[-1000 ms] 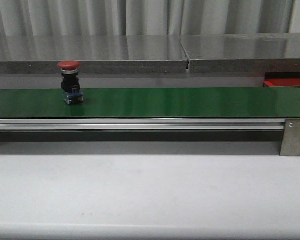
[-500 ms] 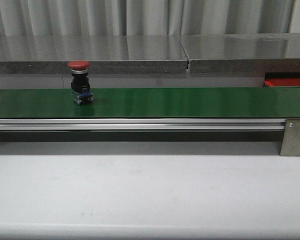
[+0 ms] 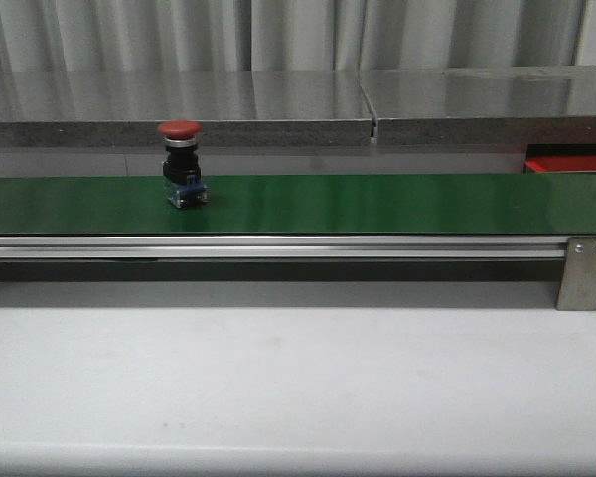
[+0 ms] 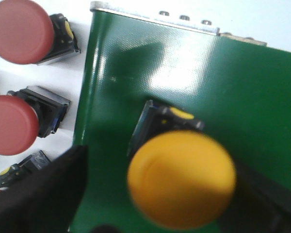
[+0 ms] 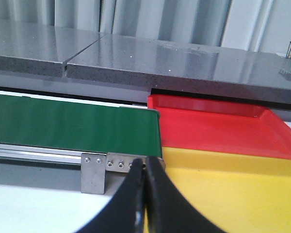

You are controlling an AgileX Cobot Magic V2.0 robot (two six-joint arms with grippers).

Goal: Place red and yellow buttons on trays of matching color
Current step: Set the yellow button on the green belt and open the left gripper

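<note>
In the front view you see one small mushroom-shaped push button with a glossy red cap [image 3: 181, 129] standing upright on the long green conveyor belt [image 3: 377, 204], toward its left part. Its black body and small blue base touch the belt surface. At the far right end of the belt, only a corner of the flat red tray [image 3: 571, 162] is visible behind it. No arm appears in this view.

In the left wrist view, a push button with a large yellow domed cap [image 4: 181, 178] stands on the green belt, near its end and between the two dark fingers [image 4: 43, 194] of the left gripper [image 4: 155, 204]. The jaws are spread wide on both sides of the cap, and I cannot tell if they touch it. Beside the belt, on the white table [image 4: 80, 63], lie more red-capped buttons [image 4: 20, 30].

In the right wrist view, the right gripper [image 5: 145, 194] has its black fingertips pressed together with nothing between them. Beyond it you see the red tray [image 5: 218, 131] and, just beside it, a flat yellow tray [image 5: 233, 194], both next to the belt end.
</note>
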